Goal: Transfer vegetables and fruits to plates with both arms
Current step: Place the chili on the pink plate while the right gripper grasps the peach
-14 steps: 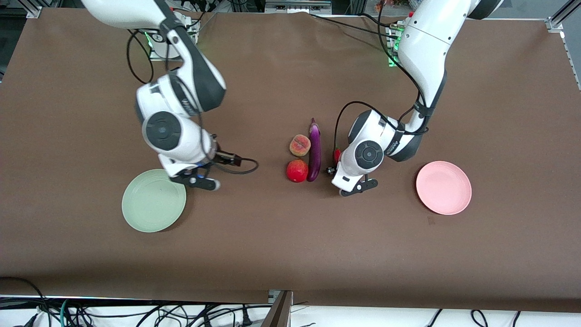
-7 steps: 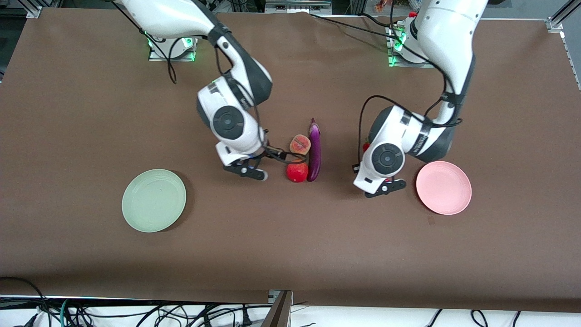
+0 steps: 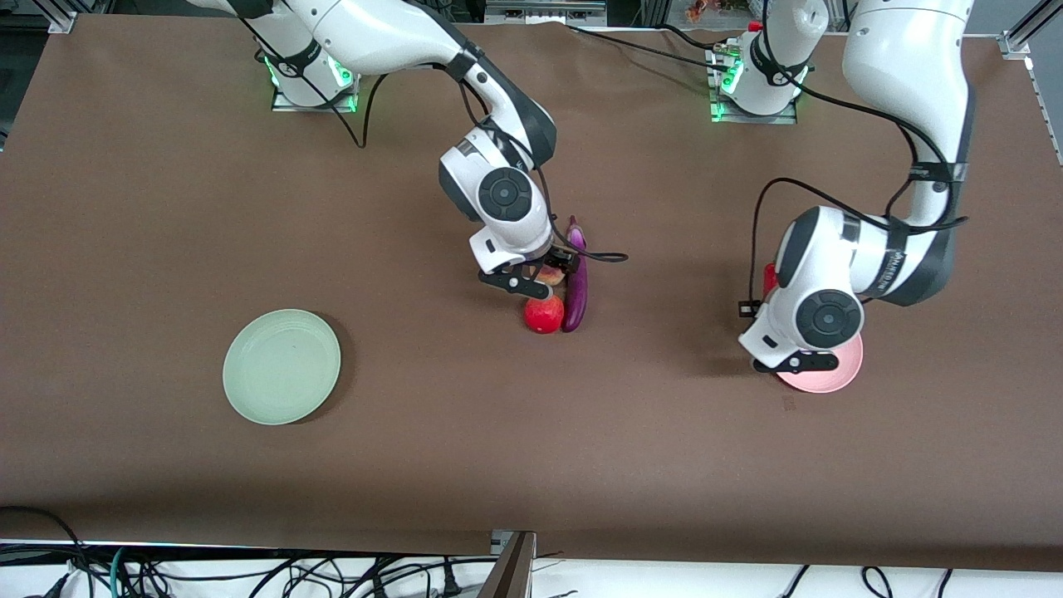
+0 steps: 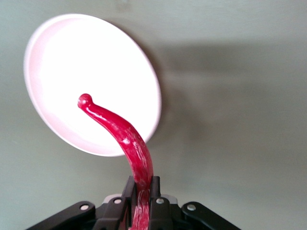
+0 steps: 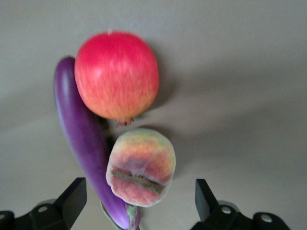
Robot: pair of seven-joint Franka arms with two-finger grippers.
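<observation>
The left gripper [image 4: 141, 201] pinches the red chili pepper [image 4: 125, 139] above the pink plate [image 4: 57, 57]. The right gripper [image 5: 139, 201] hangs with jaws spread wide; the peach [image 5: 141, 166] lies between them, pomegranate [image 5: 116, 74] and eggplant [image 5: 84, 139] beside.

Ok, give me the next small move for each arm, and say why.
Probably: the left gripper, shut on the curved red chili pepper over the round pale pink plate, lowers and lets go. The right gripper, open over the creased orange-pink peach, descends to close on it.
</observation>
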